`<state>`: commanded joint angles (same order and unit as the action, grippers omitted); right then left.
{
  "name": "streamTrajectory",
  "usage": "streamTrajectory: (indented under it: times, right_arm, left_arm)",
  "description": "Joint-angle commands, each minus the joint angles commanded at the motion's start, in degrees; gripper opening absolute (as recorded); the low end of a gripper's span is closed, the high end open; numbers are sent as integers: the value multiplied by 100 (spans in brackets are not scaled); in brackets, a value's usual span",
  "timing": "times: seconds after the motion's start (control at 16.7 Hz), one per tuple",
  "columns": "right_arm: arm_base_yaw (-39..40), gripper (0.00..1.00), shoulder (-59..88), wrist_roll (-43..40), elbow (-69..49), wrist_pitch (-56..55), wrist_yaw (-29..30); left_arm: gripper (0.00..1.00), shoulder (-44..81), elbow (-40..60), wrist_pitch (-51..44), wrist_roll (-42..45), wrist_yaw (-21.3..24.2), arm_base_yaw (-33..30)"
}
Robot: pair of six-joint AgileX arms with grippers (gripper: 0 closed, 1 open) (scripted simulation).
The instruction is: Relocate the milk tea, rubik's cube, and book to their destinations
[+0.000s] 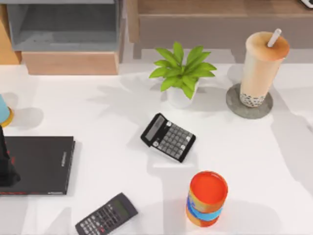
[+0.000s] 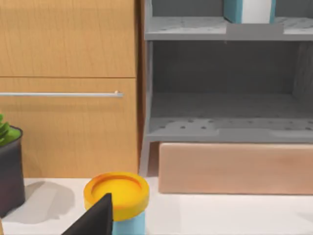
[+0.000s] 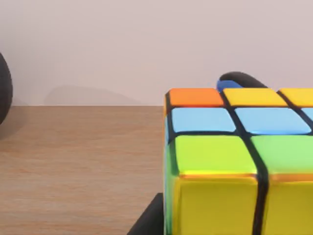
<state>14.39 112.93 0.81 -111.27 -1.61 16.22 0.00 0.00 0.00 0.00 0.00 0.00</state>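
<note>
Rubik's cube [image 3: 234, 161] hard against right gripper's camera, on wooden surface [image 3: 78, 166], cut off by frame; fingers mostly hidden. Milk tea [image 1: 261, 66] upright on grey coaster [image 1: 234, 104]. Left arm [image 1: 6, 164] over black book [image 1: 41, 164]. Teal book [image 2: 247, 11] cropped on shelf [image 2: 186, 28].

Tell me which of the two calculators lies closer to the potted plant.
The black calculator with grey keys at the table's middle, just below the potted plant. The darker slim one lies at the near edge, beside the black book, much farther from the plant.
</note>
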Motion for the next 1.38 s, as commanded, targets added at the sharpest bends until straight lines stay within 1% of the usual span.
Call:
streamTrajectory:
  times: [0.48,0.54,1.08,1.38]
  right_arm:
    - [0,98,0,0,0,0,0]
    - [0,100,0,0,0,0,0]
    - [12,100,-19,-2,23,-5,5]
    - [107,100,-597,4,810,-200,82]
  left_arm:
    - [100,0,0,0,0,0,0]
    - [100,0,0,0,0,0,0]
    - [100,0,0,0,0,0,0]
    - [100,0,0,0,0,0,0]
